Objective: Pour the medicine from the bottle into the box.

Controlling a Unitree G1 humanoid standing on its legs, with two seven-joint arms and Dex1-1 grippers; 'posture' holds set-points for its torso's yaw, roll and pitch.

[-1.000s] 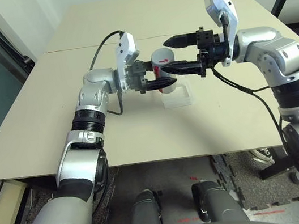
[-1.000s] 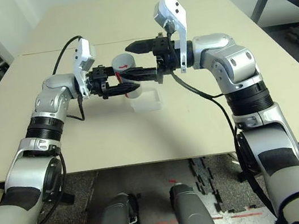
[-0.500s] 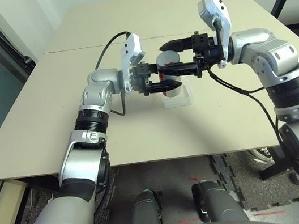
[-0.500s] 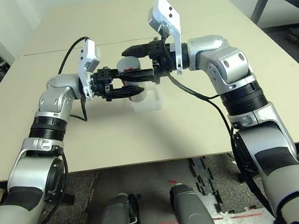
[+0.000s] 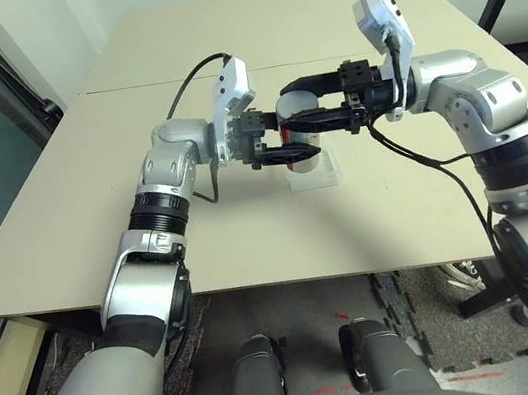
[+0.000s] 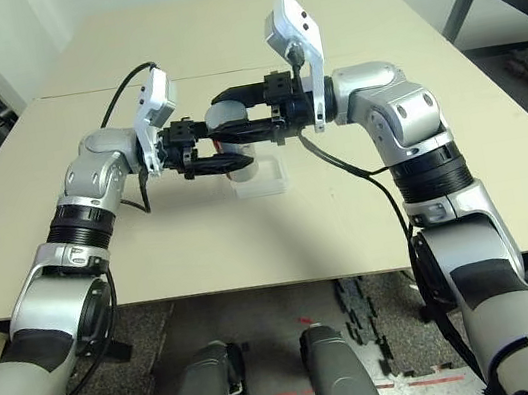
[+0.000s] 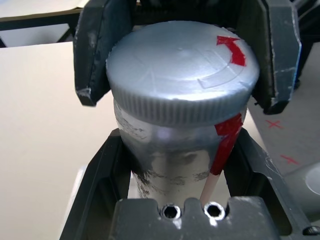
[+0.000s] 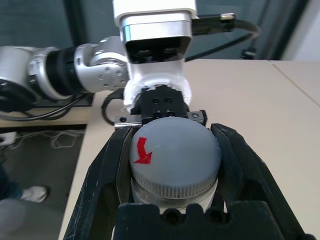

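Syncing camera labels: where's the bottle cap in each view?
Left eye: cap at centre, between the two arms, above the box.
Right eye: cap left of centre, again between the arms.
Left wrist: cap fills the upper middle, the right tool's fingers on either side.
Right wrist: cap at lower centre.
Shared landmark: the cap's red arrow.

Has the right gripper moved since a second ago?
Yes. The right gripper has slid toward the robot's left, over the box, and its open jaws have shut on the bottle's cap. The left gripper holds the bottle.
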